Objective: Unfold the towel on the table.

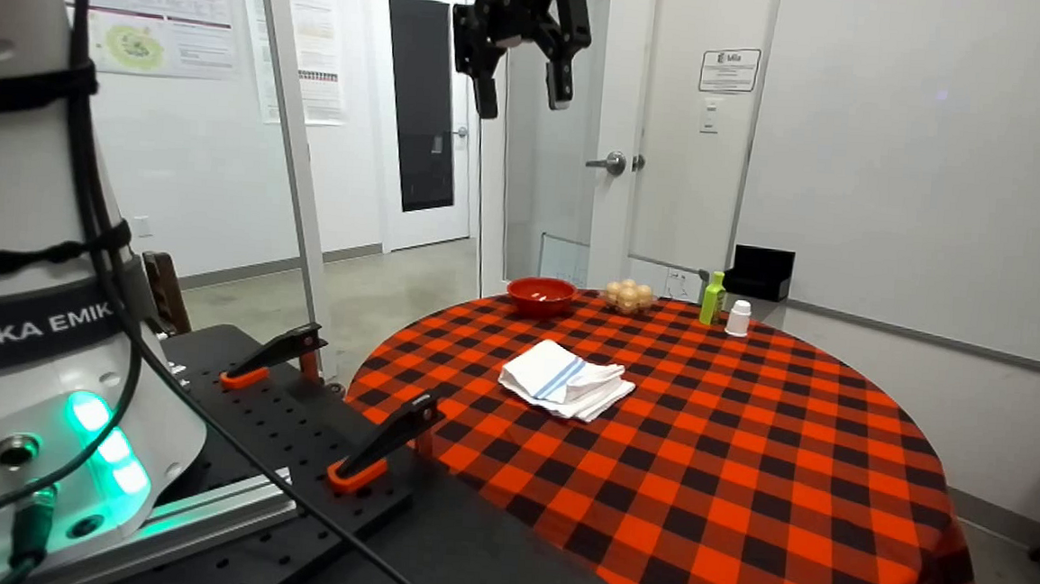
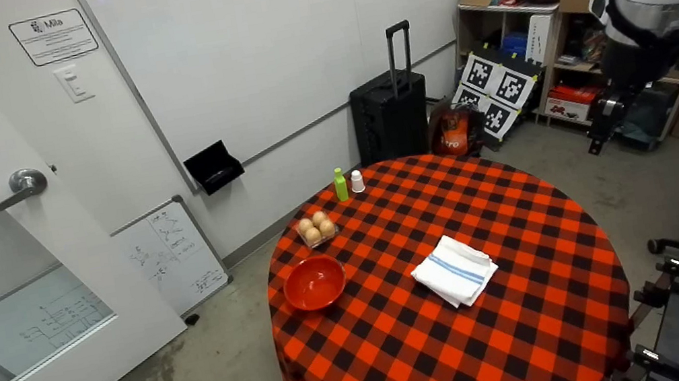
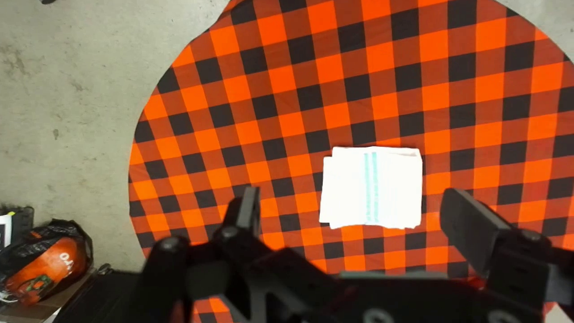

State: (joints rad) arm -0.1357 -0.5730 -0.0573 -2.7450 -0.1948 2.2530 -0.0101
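Note:
The white towel (image 1: 566, 381) with blue stripes lies folded into a small layered stack on the table (image 1: 743, 486). It shows in both exterior views and in the wrist view (image 3: 397, 188). The table (image 2: 401, 365) has a red and black checked cloth. My gripper (image 1: 524, 103) is high above the table, well apart from the towel. In the wrist view the gripper (image 3: 352, 192) has its fingers wide apart with nothing between them, and the towel lies below, between them in the picture. Its lower layers are mostly hidden.
A red bowl (image 2: 315, 283), a clear pack of several eggs (image 2: 316, 229), a green bottle (image 2: 341, 185) and a white bottle (image 2: 357, 181) stand near the table's edge. Orange-tipped clamps (image 1: 384, 446) sit on the robot's black base plate. A whiteboard wall (image 1: 925, 172) borders the table.

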